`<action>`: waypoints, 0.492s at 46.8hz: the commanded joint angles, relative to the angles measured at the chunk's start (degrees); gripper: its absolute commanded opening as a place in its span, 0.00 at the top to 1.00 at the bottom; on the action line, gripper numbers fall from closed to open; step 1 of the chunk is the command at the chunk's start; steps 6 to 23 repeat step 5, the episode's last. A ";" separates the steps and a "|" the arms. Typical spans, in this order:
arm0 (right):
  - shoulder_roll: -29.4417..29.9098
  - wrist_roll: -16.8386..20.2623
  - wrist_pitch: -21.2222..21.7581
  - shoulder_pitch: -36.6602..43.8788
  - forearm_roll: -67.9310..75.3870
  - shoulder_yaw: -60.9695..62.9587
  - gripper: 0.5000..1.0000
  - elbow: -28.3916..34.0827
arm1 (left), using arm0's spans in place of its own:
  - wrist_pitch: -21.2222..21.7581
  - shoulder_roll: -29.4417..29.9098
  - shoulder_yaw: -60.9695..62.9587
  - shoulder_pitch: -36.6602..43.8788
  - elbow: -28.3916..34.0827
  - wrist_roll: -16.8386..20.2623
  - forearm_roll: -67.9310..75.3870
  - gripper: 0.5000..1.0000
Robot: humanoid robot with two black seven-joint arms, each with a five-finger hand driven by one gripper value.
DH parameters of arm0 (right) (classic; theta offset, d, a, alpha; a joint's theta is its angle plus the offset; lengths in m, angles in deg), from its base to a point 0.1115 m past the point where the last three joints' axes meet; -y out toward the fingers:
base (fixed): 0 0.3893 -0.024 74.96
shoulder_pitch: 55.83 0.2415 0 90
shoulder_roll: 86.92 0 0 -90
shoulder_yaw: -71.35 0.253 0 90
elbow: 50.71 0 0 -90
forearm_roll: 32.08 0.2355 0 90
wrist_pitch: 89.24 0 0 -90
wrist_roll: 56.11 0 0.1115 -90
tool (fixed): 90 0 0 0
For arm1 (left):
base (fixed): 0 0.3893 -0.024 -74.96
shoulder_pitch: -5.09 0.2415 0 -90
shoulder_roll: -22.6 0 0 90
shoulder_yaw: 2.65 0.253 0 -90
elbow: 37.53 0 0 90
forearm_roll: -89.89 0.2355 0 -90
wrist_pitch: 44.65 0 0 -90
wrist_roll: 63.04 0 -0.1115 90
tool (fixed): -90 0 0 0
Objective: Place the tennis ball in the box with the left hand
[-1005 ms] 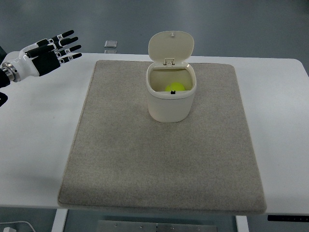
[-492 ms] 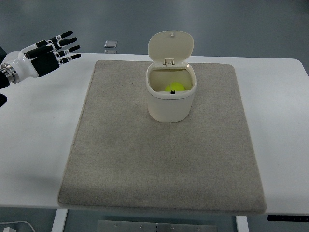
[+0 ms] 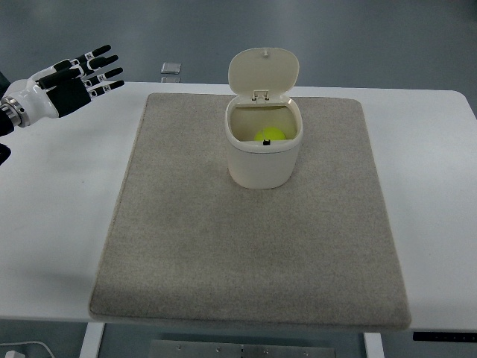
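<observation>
A yellow-green tennis ball (image 3: 270, 135) lies inside a cream box (image 3: 263, 160) whose hinged lid (image 3: 264, 71) stands open at the back. The box stands on a grey mat (image 3: 246, 246) on the white table. My left hand (image 3: 74, 80) is at the far left, above the table's back left corner, well away from the box. Its fingers are spread and hold nothing. The right arm does not show.
A small grey square object (image 3: 171, 68) lies beyond the table's back edge, left of the box. The white table (image 3: 59, 201) shows bare on both sides of the mat.
My left hand has stayed still, away from the box. The ball and box have not moved.
</observation>
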 commanded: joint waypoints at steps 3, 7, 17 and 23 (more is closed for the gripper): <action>0.00 -1.32 -2.14 0.00 -0.03 0.01 0.13 0.27 | 0.00 0.00 0.00 -0.06 0.00 0.00 0.00 0.02; 0.00 -1.40 -2.40 0.00 -0.03 0.01 0.13 0.36 | 0.00 0.00 0.00 -0.06 0.00 0.00 0.00 0.02; 0.00 -1.40 -2.40 0.00 -0.03 0.01 0.13 0.36 | 0.00 0.00 0.00 -0.06 0.00 0.00 0.00 0.02; 0.00 -1.40 -2.40 0.00 -0.03 0.01 0.13 0.36 | 0.00 0.00 0.00 -0.06 0.00 0.00 0.00 0.02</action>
